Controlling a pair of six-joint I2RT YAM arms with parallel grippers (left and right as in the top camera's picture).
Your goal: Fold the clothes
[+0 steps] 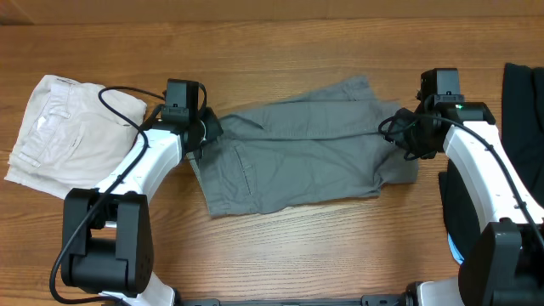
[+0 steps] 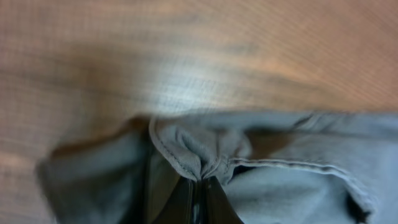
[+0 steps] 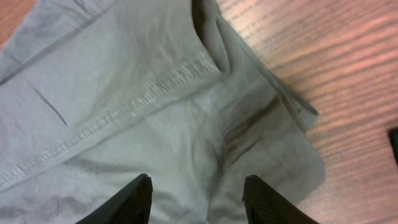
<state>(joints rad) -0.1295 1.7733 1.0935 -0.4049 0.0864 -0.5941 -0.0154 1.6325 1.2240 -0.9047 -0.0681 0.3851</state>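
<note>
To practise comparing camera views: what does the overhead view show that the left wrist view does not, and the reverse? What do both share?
Overhead only: the cream shorts at the left, the black garment at the right edge, the right tool at the far end of the grey shorts, and those shorts seen whole. Left wrist only: the left tool shut on a bunched seam of the grey fabric. Both: the grey shorts and the wooden table.

A warm brown wooden table [image 1: 297,255] spans the view — fine lengthwise grain, soft even light.
</note>
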